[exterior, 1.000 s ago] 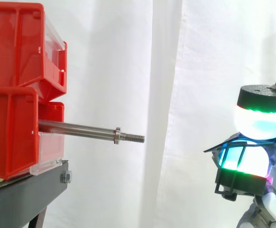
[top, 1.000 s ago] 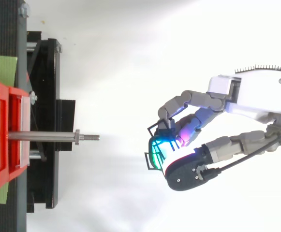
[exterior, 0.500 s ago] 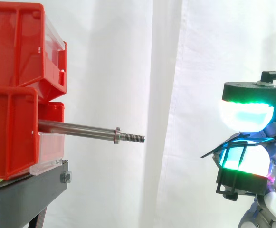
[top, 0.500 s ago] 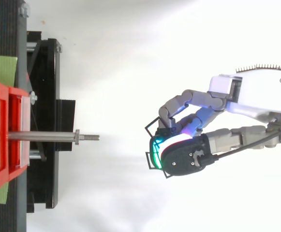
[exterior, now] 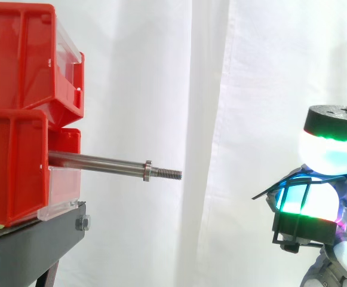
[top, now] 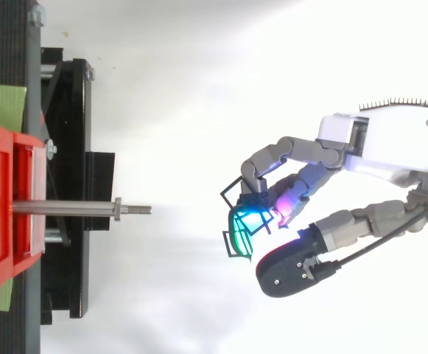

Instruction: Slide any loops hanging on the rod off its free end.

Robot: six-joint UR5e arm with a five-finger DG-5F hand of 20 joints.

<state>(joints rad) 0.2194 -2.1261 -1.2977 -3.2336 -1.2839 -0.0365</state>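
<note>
My hand [top: 379, 147] hangs in open air well apart from the rod, fingers curled in toward the palm; two thin black wire loops [top: 237, 196] sit at my fingertips, hooked about the pad of one curled finger [exterior: 307, 206], which glows green and white behind them; my thumb [exterior: 331, 152] comes down onto that pad from above, with the loops pinched between; the loops seem to be held by thumb and curled finger together.

Outward from there, the rod [exterior: 98, 161] lies level, its long axis running straight from the red bins [exterior: 12, 167] toward me; its threaded free end [exterior: 170, 174] points at my fingertips, past a small collar [exterior: 147, 170]. In the side view the tip is somewhat higher than my loop-bearing finger; from above, rod and fingertips are nearly in one line.

The rod is bare along all I can see of it; I judge the sliding-off done, the loops being with me and not on it. What is left, I think, is only to keep them clear of that tip; a loose loop on one finger could slip off.
</note>
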